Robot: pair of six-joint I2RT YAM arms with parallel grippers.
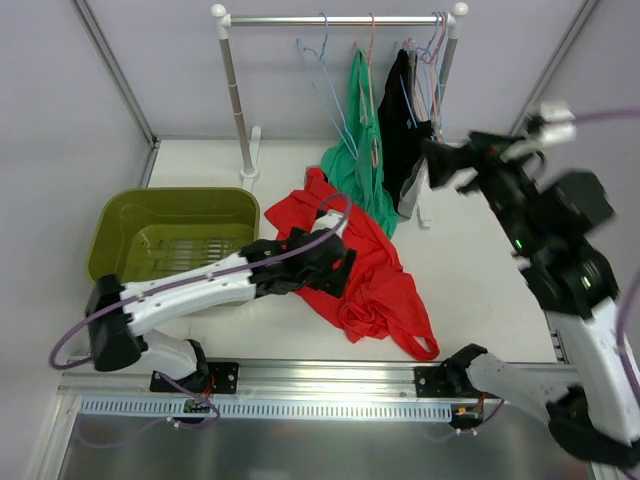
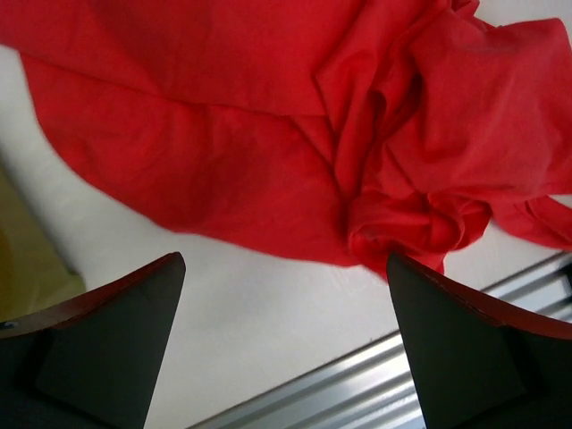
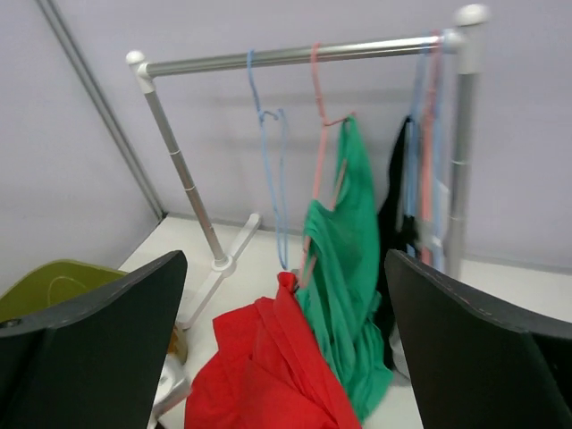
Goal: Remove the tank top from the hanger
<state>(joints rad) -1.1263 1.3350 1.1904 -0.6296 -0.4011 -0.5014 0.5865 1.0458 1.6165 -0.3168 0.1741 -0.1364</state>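
A red tank top (image 1: pixel 375 280) lies crumpled on the white table; it also shows in the left wrist view (image 2: pixel 268 134) and the right wrist view (image 3: pixel 259 375). Its far corner rises to just below a blue hanger (image 3: pixel 268 152); I cannot tell whether they touch. A green tank top (image 1: pixel 360 170) hangs on a pink hanger (image 3: pixel 319 107) from the rack rail (image 1: pixel 340 19). My left gripper (image 1: pixel 335 262) is open and empty, low over the red top's near edge (image 2: pixel 284 268). My right gripper (image 1: pixel 432 160) is open and empty, raised and facing the rack (image 3: pixel 284 264).
A black garment (image 1: pixel 400 130) and several more hangers hang at the rail's right end. An olive-green bin (image 1: pixel 170 235) stands at the left of the table. The rack's left post (image 1: pixel 236 100) stands behind the bin. The aluminium front rail (image 2: pixel 375 375) runs along the near edge.
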